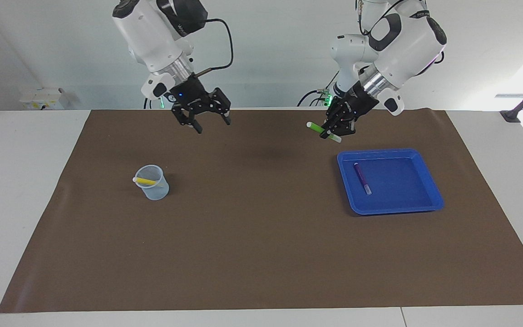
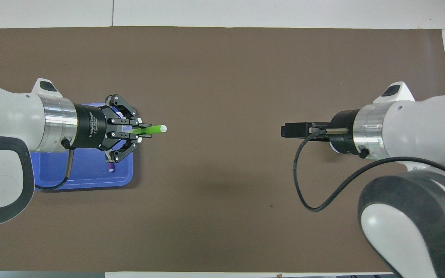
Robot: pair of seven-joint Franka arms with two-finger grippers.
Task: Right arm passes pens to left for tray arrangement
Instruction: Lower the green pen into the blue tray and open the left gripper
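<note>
I see the left gripper (image 1: 333, 131) at the upper right of the facing view. Its jaws are clamped on the green pen (image 1: 317, 128). It hangs in the air over the brown mat (image 1: 261, 254), just above the upper corner of the blue tray (image 1: 431, 184) in that frame. The pen's white tip pokes out toward the middle of the frame.

In the overhead view the same gripper (image 2: 140, 129) sits at the middle left and covers part of the tray (image 2: 91, 179). There the green pen (image 2: 151, 129) points toward the middle of the frame, and I can see it clearly pinched between the fingertips.

The right gripper (image 1: 211, 125) is at the upper left of the facing view, up in the air over the mat. Its jaws are apart and hold nothing. In the overhead view I see that gripper (image 2: 290, 130) edge-on at the middle right, so there I cannot tell how its jaws stand.

The purple pen (image 1: 362, 178) lies flat in the tray. The facing view shows all of it. The overhead view shows only its purple end (image 2: 111, 167) under the left gripper.

The yellow pen (image 1: 145, 181) leans in a small cup (image 1: 152, 183) at the middle left of the facing view. In the overhead view the right arm (image 2: 408, 131) hides the cup.
</note>
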